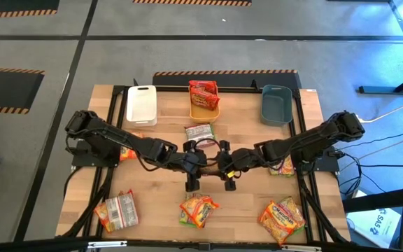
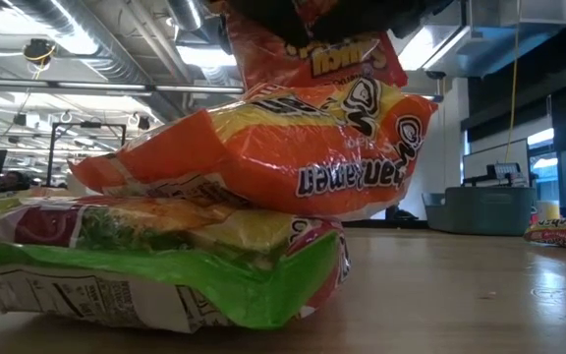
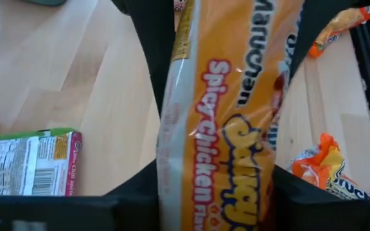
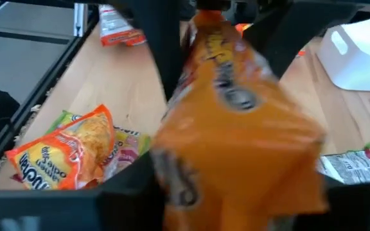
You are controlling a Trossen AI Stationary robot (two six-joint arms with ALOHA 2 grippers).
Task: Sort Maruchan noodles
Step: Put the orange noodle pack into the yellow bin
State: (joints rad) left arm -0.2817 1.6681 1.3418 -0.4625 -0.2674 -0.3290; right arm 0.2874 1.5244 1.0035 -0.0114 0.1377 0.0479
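Along the near edge of the wooden table (image 1: 250,203) we see three lots of noodles. By the near left corner lies a packet showing its silvery back (image 1: 117,210). At the middle of that edge an orange packet rests on a green-fronted one, a small pile (image 1: 199,209) that fills the low view. Toward the near right corner sits a yellow-orange pair (image 1: 282,217).

Farther in, at the table's middle, both arms reach inward and meet. The left gripper (image 3: 217,109) has its jaws closed on a Spicy Chicken packet (image 3: 230,128), the dark fingers pressing it from both sides. The right gripper (image 4: 230,70) likewise holds an orange packet (image 4: 236,128) pinched between its fingers. From above we cannot tell whether these are two packets or one shared between them.

Just beyond the grippers a green-edged packet (image 1: 199,131) lies back up. A packet (image 1: 127,152) peeks out beside the left arm near the left edge, and another (image 1: 283,166) beside the right arm near the right edge.

Along the far edge stand three bins: the white bin (image 1: 141,105) on the left, the orange bin (image 1: 204,108) in the middle with a red packet (image 1: 203,92) in it, and the grey-blue bin (image 1: 276,105) on the right.
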